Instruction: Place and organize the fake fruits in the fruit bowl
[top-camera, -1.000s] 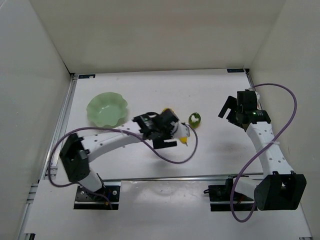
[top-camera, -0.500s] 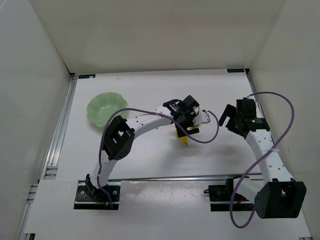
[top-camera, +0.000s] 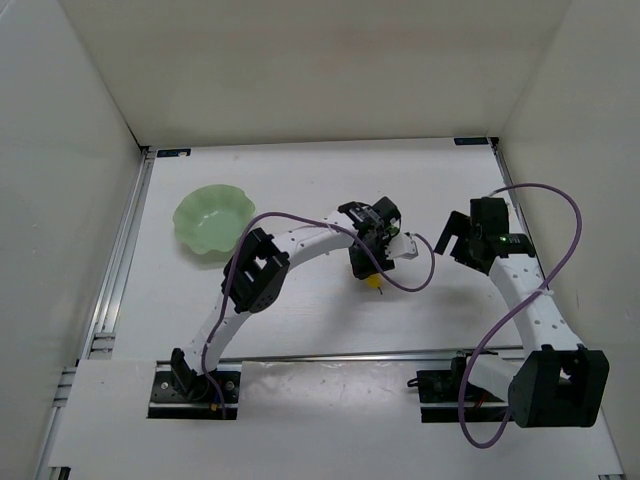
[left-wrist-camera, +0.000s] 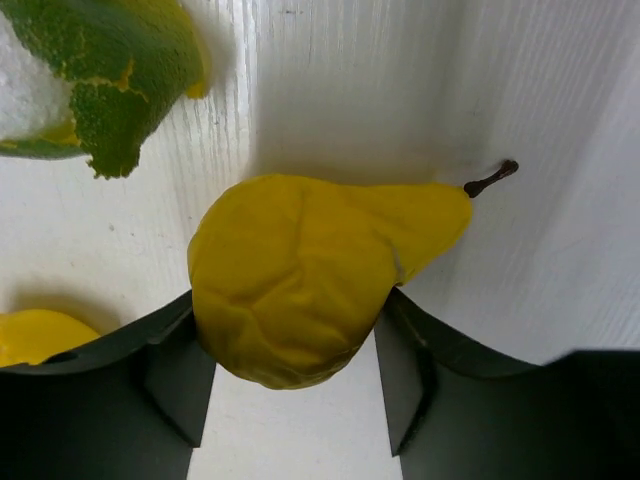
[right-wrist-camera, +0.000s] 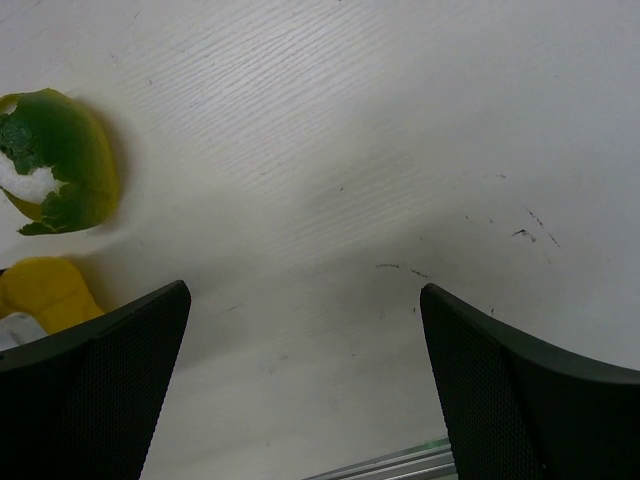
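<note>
In the left wrist view the yellow pear (left-wrist-camera: 300, 275) lies on the white table with its thin stem pointing right. My left gripper (left-wrist-camera: 292, 335) is closing on its fat end, one finger at each side. The dark green fruit (left-wrist-camera: 100, 70) lies just beyond it, and the yellow-and-white piece (left-wrist-camera: 40, 335) shows at the left finger. From above, the left gripper (top-camera: 370, 268) covers all but the pear's tip (top-camera: 373, 283). The mint fruit bowl (top-camera: 213, 218) sits far left and holds nothing. My right gripper (top-camera: 450, 238) hangs open over bare table, right of the fruits (right-wrist-camera: 55, 160).
White walls close in the table on the left, back and right. An aluminium rail (top-camera: 120, 260) runs along the left edge. The left arm's purple cable (top-camera: 300, 215) loops over the table between the bowl and the fruits.
The left arm swung right and settled over the pear, and its jaws went from wide open to partly closed around the pear. The right arm shifted slightly forward.
</note>
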